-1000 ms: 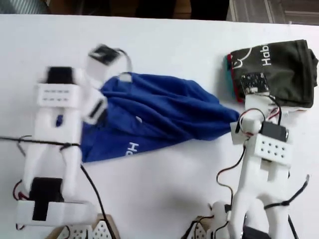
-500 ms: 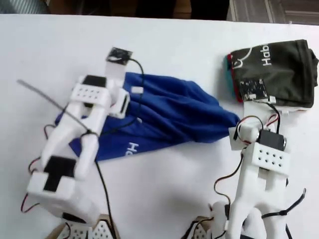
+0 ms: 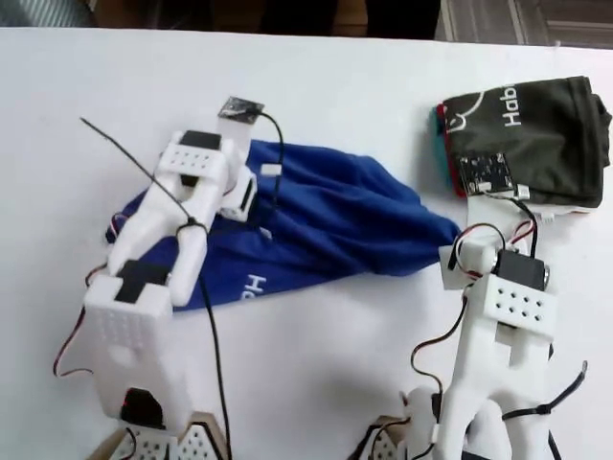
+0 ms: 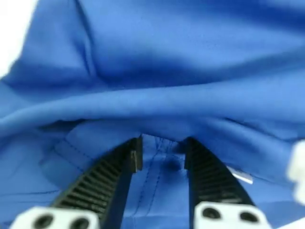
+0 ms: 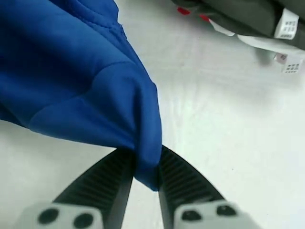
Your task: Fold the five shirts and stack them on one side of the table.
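At centre, blue shirt (image 3: pixel 326 220) lies crosswise.

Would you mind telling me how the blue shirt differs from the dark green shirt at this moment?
The blue shirt lies rumpled and unfolded in the middle of the table. The dark green shirt is folded, on top of a pile at the table's right side. The right gripper pinches a corner of the blue shirt, while nothing holds the dark green shirt. Both carry white lettering.
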{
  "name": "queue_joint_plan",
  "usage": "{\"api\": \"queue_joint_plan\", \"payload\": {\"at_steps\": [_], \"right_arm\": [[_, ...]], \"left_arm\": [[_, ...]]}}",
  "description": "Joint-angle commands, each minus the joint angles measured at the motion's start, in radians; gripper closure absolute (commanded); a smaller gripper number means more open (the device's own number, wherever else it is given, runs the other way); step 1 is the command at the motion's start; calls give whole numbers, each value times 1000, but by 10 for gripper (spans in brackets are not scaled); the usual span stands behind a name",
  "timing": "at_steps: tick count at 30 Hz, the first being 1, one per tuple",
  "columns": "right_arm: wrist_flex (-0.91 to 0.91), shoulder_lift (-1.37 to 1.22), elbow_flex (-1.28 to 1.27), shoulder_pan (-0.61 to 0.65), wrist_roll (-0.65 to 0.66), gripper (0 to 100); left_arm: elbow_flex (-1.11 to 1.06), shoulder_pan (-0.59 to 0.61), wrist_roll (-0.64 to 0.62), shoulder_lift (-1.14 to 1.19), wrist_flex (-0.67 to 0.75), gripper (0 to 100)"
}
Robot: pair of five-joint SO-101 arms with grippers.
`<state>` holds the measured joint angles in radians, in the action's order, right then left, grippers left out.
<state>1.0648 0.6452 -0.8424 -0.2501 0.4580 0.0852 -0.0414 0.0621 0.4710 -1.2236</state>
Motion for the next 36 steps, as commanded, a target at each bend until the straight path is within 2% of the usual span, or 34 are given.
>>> {"api": "queue_joint_plan", "payload": {"at_steps": [1, 7, 15, 18, 28, 31, 36], "right_arm": [[-16, 45, 5, -7, 2, 980], [-22, 45, 6, -5, 2, 980], [-22, 45, 6, -5, 2, 980], [-22, 45, 6, -5, 0, 980], [-22, 45, 6, -5, 0, 980], [-22, 45, 6, -5, 0, 980], [-22, 45, 6, -5, 0, 980]], "left_arm": [[39, 34, 40, -15, -17, 831], [38, 63, 104, -100, -109, 831], [28, -3, 120, -130, -259, 831], [28, -18, 169, -130, -301, 832], [39, 11, 298, -130, -295, 867], [39, 28, 379, -138, -267, 867], [45, 5, 598, -140, -298, 867]]}}
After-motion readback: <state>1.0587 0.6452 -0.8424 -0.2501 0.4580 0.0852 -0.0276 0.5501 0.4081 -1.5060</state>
